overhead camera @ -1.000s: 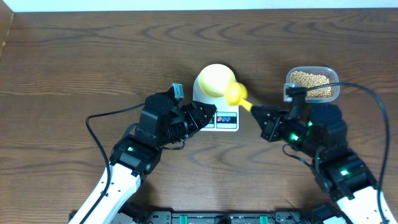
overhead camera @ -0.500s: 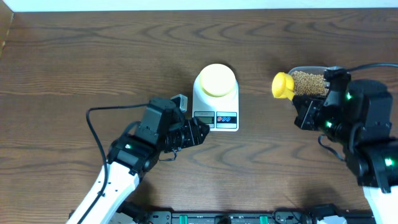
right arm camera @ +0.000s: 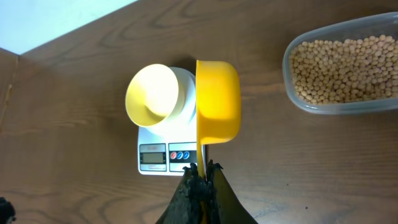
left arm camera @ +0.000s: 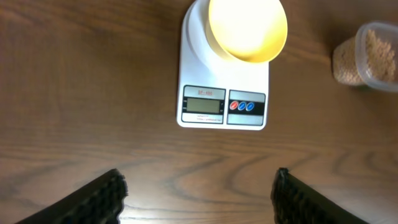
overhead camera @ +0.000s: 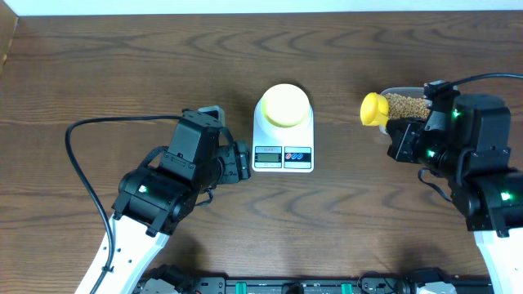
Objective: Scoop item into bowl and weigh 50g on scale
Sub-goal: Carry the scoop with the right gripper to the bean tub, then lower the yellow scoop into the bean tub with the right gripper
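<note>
Scooping step — my right fingers (right arm camera: pixel 202 175) clamp the scoop (right arm camera: pixel 217 102), left fingers (left arm camera: pixel 198 196) gape empty; next, dip into the beans (right arm camera: pixel 345 68).

The bowl (left arm camera: pixel 247 28) is set on the scale (left arm camera: pixel 224 93). A tub (left arm camera: pixel 341 62) of beans (left arm camera: pixel 380 53) is placed rightward on the desk (left arm camera: pixel 81 74). The gripper (left arm camera: pixel 199 190) jaws are spread wide.
</note>
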You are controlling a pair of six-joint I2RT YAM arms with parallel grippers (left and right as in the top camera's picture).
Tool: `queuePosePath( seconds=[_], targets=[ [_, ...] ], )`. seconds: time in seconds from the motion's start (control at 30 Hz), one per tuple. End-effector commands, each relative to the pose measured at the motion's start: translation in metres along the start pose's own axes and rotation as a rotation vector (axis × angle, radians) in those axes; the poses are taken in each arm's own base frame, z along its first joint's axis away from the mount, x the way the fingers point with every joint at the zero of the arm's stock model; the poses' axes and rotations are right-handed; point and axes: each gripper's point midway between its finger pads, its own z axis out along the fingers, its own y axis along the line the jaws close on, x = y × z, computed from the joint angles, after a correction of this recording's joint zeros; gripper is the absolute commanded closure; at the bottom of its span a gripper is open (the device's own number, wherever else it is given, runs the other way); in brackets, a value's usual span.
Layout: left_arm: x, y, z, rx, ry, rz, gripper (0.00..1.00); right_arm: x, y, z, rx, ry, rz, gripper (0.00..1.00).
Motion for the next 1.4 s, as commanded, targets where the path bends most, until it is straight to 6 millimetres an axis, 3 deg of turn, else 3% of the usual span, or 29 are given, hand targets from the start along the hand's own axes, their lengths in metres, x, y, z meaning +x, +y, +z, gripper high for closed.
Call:
queuePosePath(
  seconds=[0.0,0.03,0.1,0.13,0.33,0.5,0.6,0.73,0.93,1.03,1.1,1.27,1.3,1.37],
  targets=[
    [-0.005,0.001,-0.002,-0.012,-0.015,-0.009,0.09,-0.015,0.007,-0.014,-0.014,-0.075,-0.039,0.99],
    [-0.005,0.000,-0.001,-0.008,-0.013,-0.009,0.36,-0.019,0.008,-0.015,-0.020,-0.092,-0.061,0.99],
    [-0.006,0.000,0.000,-0.006,-0.017,-0.006,0.81,-0.023,0.010,-0.015,-0.026,-0.109,-0.083,0.99],
    [-0.006,-0.001,0.001,-0.006,-0.014,0.009,0.92,-0.024,0.010,-0.015,-0.027,-0.112,-0.083,0.99],
    [-0.001,-0.006,0.005,0.022,0.018,0.126,0.93,-0.039,0.015,-0.018,-0.037,-0.153,-0.090,0.99],
    [0.007,-0.018,0.007,0.095,0.064,0.226,0.93,-0.051,0.008,-0.013,-0.009,-0.150,-0.076,0.99],
    [0.010,-0.024,0.011,0.090,0.060,0.313,0.93,-0.056,-0.011,0.000,0.049,-0.133,-0.052,0.99],
    [-0.003,-0.027,0.020,0.015,-0.006,0.360,0.93,-0.060,-0.034,0.013,0.099,-0.110,-0.011,0.99],
    [-0.013,-0.040,0.033,0.034,-0.040,0.366,0.93,-0.074,-0.046,0.005,0.145,-0.168,-0.063,0.99],
    [-0.010,-0.040,0.037,0.039,-0.021,0.363,0.92,-0.076,-0.062,0.004,0.236,-0.173,-0.085,0.99],
    [-0.007,-0.043,0.037,0.056,-0.005,0.363,0.84,-0.076,-0.070,0.006,0.283,-0.163,-0.121,0.99],
    [-0.006,-0.043,0.038,0.060,0.002,0.361,0.83,-0.078,-0.103,0.016,0.446,-0.140,-0.129,0.99],
    [-0.006,-0.043,0.038,0.060,0.002,0.361,0.77,-0.077,-0.106,0.019,0.459,-0.129,-0.128,0.99],
    [-0.006,-0.043,0.038,0.060,0.002,0.361,0.76,-0.074,-0.111,0.026,0.471,-0.105,-0.124,0.99]
  ],
)
